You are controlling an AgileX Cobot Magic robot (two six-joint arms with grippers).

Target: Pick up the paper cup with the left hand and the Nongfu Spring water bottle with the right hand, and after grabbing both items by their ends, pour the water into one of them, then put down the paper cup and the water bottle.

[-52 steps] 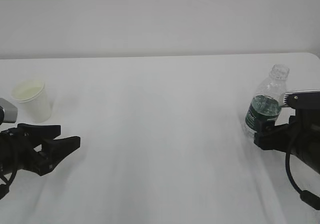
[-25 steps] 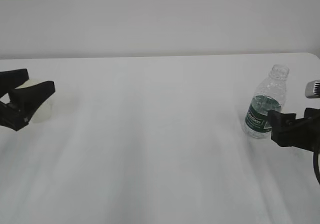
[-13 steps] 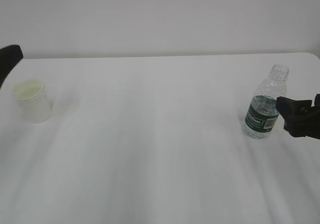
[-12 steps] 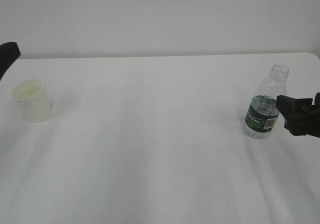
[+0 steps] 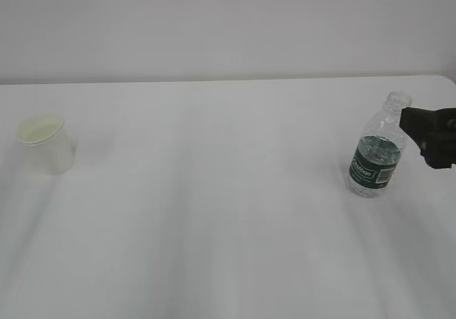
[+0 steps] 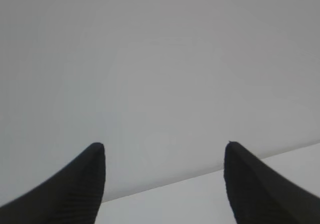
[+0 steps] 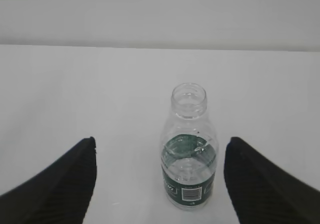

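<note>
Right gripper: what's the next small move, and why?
Probably pull it further back from the bottle. The bottle stands upright on the table, free, ahead of the right gripper, whose jaws are open and touch nothing. The cup also stands alone, so both look set down and only clearing away seems left.

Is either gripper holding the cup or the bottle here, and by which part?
Nothing is held. The paper cup and the water bottle stand free on the table; both grippers' jaws are open and empty.
</note>
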